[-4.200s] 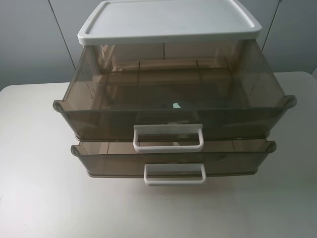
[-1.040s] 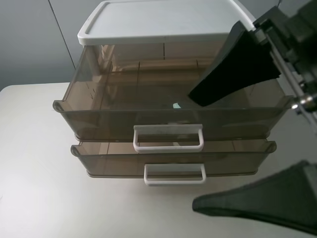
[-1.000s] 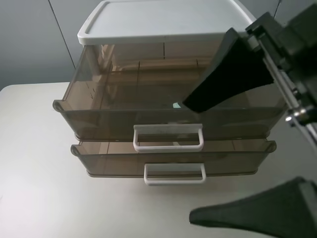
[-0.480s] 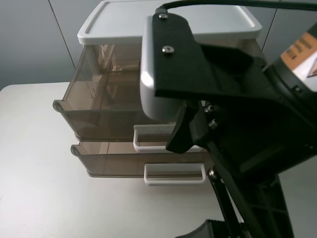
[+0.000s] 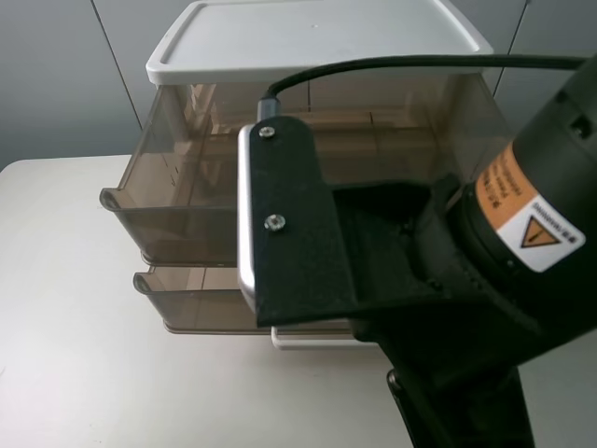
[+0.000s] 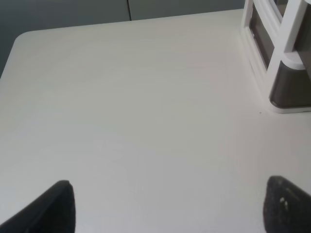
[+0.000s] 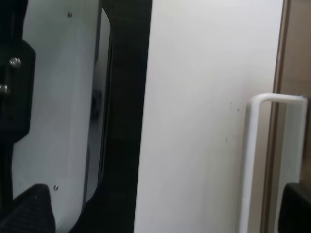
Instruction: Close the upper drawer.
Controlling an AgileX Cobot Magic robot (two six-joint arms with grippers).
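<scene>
The upper drawer (image 5: 177, 191) is smoky-brown and translucent, and it stands pulled well out under the cabinet's white top (image 5: 317, 37). My right arm (image 5: 420, 280) fills the front of the high view and hides the drawer's handle and the right gripper's fingers. In the right wrist view the right gripper (image 7: 163, 211) is open and empty above the table. A white loop handle (image 7: 257, 160) on a brown drawer front (image 7: 296, 58) lies ahead of it; I cannot tell which drawer. My left gripper (image 6: 170, 208) is open and empty over bare table, away from the cabinet's corner (image 6: 282, 58).
The lower drawer (image 5: 187, 294) sits slightly open below the upper one, with a strip of its white handle (image 5: 308, 338) showing. The cabinet stands on a white table (image 5: 84, 373). Dark robot frame parts (image 7: 121, 97) lie behind the right gripper.
My right arm has swung in from the right and now covers the middle and right of the drawers. The upper drawer has not moved.
</scene>
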